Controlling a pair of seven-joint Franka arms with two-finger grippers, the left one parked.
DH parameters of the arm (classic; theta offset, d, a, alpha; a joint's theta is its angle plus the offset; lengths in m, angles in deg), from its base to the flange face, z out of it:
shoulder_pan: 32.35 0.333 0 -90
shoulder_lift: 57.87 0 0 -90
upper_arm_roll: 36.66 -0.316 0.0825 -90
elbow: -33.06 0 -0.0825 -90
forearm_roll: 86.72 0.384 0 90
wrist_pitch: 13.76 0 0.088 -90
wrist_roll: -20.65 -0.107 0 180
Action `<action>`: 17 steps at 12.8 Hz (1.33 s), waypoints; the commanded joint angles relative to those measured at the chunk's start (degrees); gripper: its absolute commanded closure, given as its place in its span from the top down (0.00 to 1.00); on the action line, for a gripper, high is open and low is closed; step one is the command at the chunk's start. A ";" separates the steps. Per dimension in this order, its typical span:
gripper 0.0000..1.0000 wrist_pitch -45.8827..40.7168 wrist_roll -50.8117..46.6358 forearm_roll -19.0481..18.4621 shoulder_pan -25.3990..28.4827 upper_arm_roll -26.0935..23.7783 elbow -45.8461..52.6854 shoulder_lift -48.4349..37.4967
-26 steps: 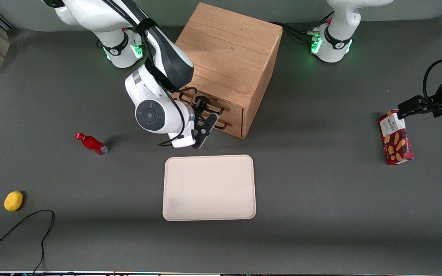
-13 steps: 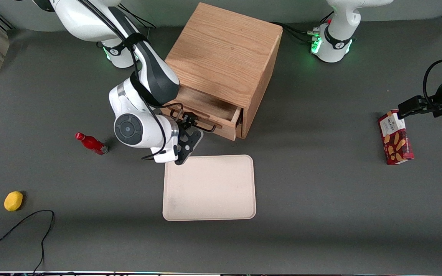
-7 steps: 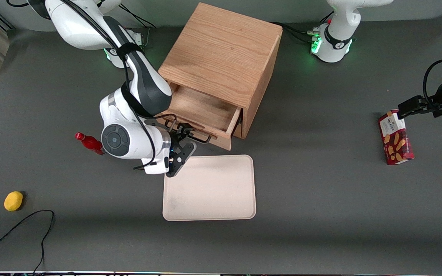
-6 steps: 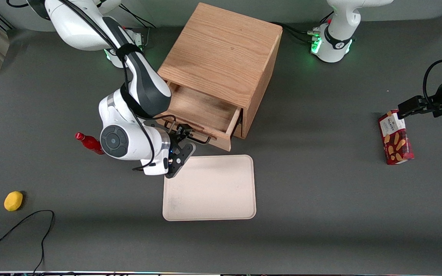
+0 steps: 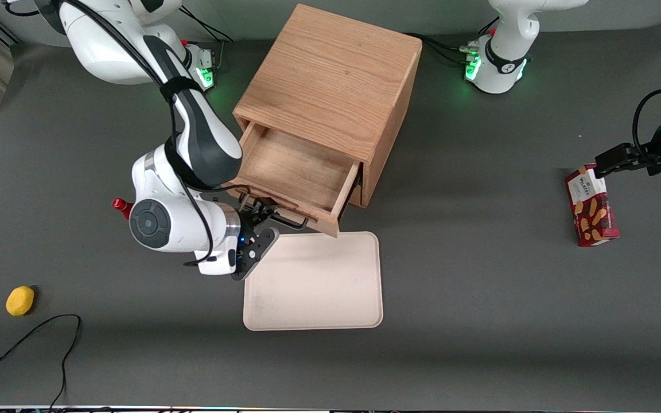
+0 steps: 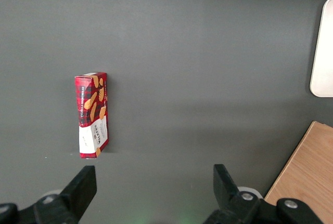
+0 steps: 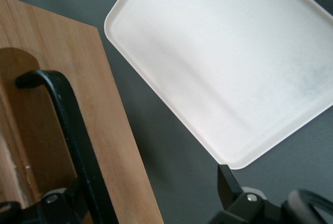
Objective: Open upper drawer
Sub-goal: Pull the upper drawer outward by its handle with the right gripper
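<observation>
- The upper drawer (image 5: 296, 172) is standing pulled well out of the cabinet (image 5: 330, 86), its bare wooden floor showing.
- The end effector (image 5: 259, 221) is sitting at the drawer's front, at the handle (image 5: 284, 218), nearer to the front camera than the cabinet.
- In the right wrist view, the handle (image 7: 73, 130) is running as a black bar across the drawer front (image 7: 62, 104), with one finger (image 7: 229, 185) showing apart from it; I cannot tell whether the fingers are clamping the bar.
- A tray (image 5: 313, 281) is lying on the tabletop (image 5: 479, 287), just in front of the drawer and nearer to the front camera.
- A red bottle (image 5: 121, 206) is peeking out beside the working arm.
- A yellow fruit (image 5: 19, 300) is lying toward the working arm's end.
- A red box (image 5: 590, 206) is lying toward the parked arm's end.
</observation>
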 commanded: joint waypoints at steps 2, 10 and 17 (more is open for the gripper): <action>1.00 -0.95 2.54 -1.03 -1.58 -0.08 4.42 2.88; 1.00 -0.95 5.00 -1.12 -3.61 -0.08 7.14 4.64; 1.00 -0.60 5.09 -0.94 -5.54 -0.25 10.48 5.69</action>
